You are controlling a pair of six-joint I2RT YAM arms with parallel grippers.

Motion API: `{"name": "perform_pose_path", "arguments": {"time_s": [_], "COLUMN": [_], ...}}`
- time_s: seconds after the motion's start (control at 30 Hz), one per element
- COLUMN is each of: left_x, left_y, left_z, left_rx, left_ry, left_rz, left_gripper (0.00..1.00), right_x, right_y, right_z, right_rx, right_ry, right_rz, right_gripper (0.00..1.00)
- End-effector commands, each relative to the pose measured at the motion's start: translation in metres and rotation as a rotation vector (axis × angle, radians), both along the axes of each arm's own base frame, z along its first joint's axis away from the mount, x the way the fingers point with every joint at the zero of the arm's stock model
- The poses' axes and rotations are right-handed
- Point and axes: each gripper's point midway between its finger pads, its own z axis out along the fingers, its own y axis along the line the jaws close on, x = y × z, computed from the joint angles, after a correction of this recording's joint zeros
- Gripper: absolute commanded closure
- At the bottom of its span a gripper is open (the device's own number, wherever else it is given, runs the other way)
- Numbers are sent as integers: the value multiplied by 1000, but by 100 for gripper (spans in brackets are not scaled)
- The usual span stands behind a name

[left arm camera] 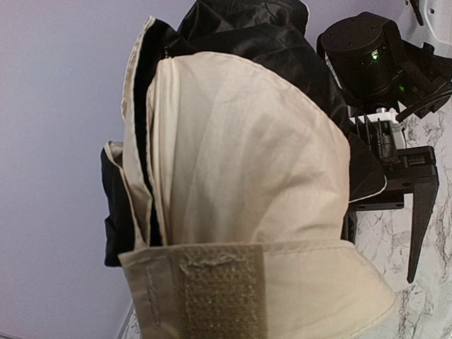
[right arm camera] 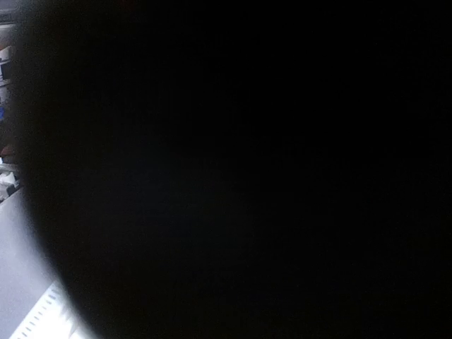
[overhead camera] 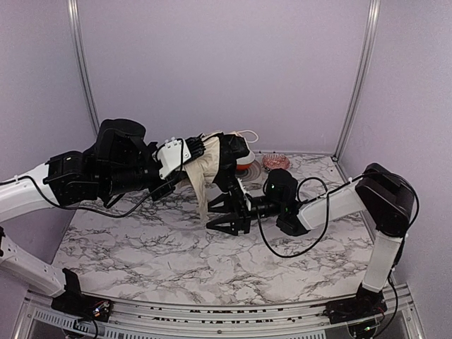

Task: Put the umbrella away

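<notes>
The umbrella [overhead camera: 205, 173] is held aloft above the counter [overhead camera: 141, 247], bunched at the left jaws. Its cream fabric is draped downward from them, and its black fabric is gathered on their far side. The left jaws are buried in the cloth and are noted as clenched on the umbrella, which is carried by nothing else. The left wrist view is filled by a cream panel with a hook-and-loop strap [left arm camera: 222, 289] at its lower hem. The right jaws are spread wide, released, just below and beside the hanging cream tip; whether they touch it cannot be told. The right wrist view is almost wholly dark. Beyond the right jaws, a red-and-white bowl [overhead camera: 248, 169] is partly seen behind the umbrella, and a copper-coloured round object [overhead camera: 275, 161] is seen on the counter.
</notes>
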Motion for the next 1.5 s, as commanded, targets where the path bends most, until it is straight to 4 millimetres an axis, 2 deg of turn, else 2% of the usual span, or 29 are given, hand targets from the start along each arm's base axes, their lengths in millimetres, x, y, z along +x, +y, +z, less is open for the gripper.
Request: {"name": "perform_pose_path", "arguments": {"time_s": [0.0, 0.03, 0.1, 0.2, 0.3, 0.4, 0.53, 0.7, 0.73, 0.77, 0.83, 0.9, 0.97, 1.03, 1.07, 1.1, 1.17, 1.23, 1.3, 1.37, 1.47], "left_x": [4, 4, 4, 4, 4, 4, 5, 0, -6, -15, -39, -65, -96, -126, -140, -154, -183, -208, -217, -213, -206], "left_y": [-4, -4, -5, -5, -4, -3, -3, 12, 14, 14, 5, -7, -20, -29, -32, -35, -34, -32, -33, -35, -33], "left_z": [25, 25, 25, 29, 30, 30, 32, 63, 71, 78, 82, 76, 61, 47, 42, 35, 18, -4, -35, -66, -112], "left_rx": [-55, -55, -55, -61, -60, -61, -74, -233, -274, -303, -351, -381, -380, -371, -361, -342, -282, -221, -167, -114, -18], "left_ry": [-45, -44, -45, -48, -53, -54, -48, -22, -16, -10, 40, 131, 245, 336, 373, 406, 468, 523, 606, 674, 740], "left_rz": [10, 8, 9, 8, 8, 9, 22, 9, -22, -72, -208, -355, -515, -657, -709, -760, -868, -975, -1000, -951, -879], "left_gripper": [100, 100, 100, 100, 100, 100, 100, 100, 100, 100, 100, 100, 100, 100, 100, 100, 100, 100, 100, 100, 100], "right_x": [-6, -15, -16, -16, -17, -17, -16, -8, -8, 7, 22, 47, 78, 113, 133, 145, 171, 186, 189, 183, 168], "right_y": [2, 7, 12, 13, 12, 10, 9, -8, -12, -22, -33, -42, -49, -53, -50, -52, -48, -43, -35, -30, -23], "right_z": [3, 3, 1, -2, -6, -10, -12, -46, -54, -62, -74, -77, -75, -68, -54, -53, -24, 11, 52, 90, 131], "right_rx": [11, 10, 2, -5, -15, -24, -47, -117, -129, -141, -164, -170, -174, -183, -166, -177, -138, -81, -13, 59, 140], "right_ry": [8, 10, 22, 32, 35, 38, 34, 54, 69, 83, 85, 52, 17, -29, -73, -92, -184, -287, -390, -469, -572], "right_rz": [39, 58, 64, 69, 67, 59, 48, -70, -89, -152, -235, -321, -387, -451, -472, -486, -494, -480, -442, -395, -363], "right_gripper": [50, 50, 51, 71, 83, 100, 100, 100, 100, 100, 100, 100, 100, 100, 100, 100, 100, 100, 100, 100, 100]}}
